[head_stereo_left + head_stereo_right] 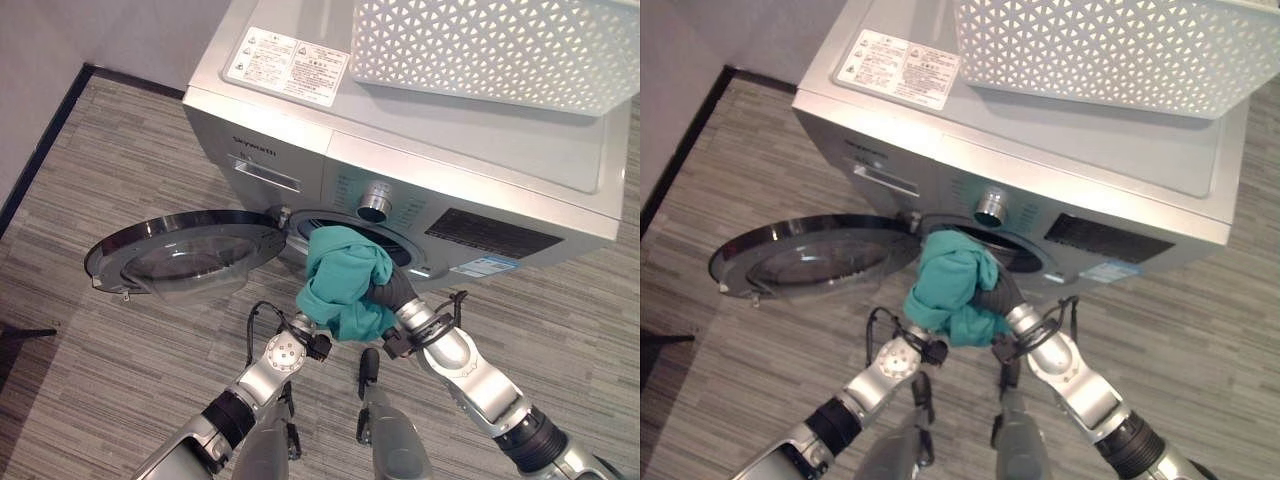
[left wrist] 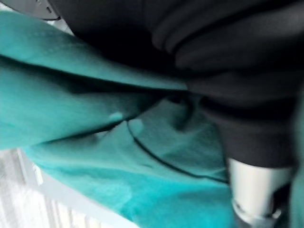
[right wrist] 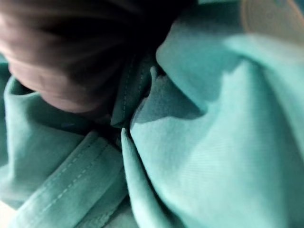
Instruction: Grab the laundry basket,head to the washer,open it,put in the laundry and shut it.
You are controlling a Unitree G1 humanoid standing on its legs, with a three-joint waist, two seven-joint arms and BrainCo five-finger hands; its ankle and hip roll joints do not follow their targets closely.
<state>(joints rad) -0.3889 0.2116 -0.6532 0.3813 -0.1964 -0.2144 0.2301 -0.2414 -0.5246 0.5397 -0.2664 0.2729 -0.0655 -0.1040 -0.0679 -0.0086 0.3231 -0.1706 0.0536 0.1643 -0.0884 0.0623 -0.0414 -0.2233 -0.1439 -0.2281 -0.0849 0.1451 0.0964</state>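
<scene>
Currently, as seen from the head views and both wrist views:

Washer (image 1: 420, 150): silver front-loader, standing on striped grey flooring (image 1: 120, 160); white label sheet (image 1: 288, 65) stuck on the top panel; chrome dial (image 1: 375, 202) on the front, above the drum opening.

Washer door (image 1: 185, 255): swung fully open to the robot's left, hanging upright, glass bowl facing the robot.

Laundry basket (image 1: 500, 45): white lattice plastic, resting on top of the washer, toward the robot's right.

Laundry (image 1: 345, 285): teal garment, bunched, hanging at the lower rim of the drum opening, partly in front of the opening and not fully inside.

Right hand (image 1: 392, 292): dark ribbed cover pressed against the right side of the teal bundle, at the mouth of the drum; fingers buried in the cloth, so cannot tell whether spread or clenched.

Left hand (image 1: 303, 322): under the lower left edge of the bundle, touching the cloth; fingers hidden behind the fabric, state cannot be told.

Wrist views: teal folds and seams up close against the dark covers.
</scene>
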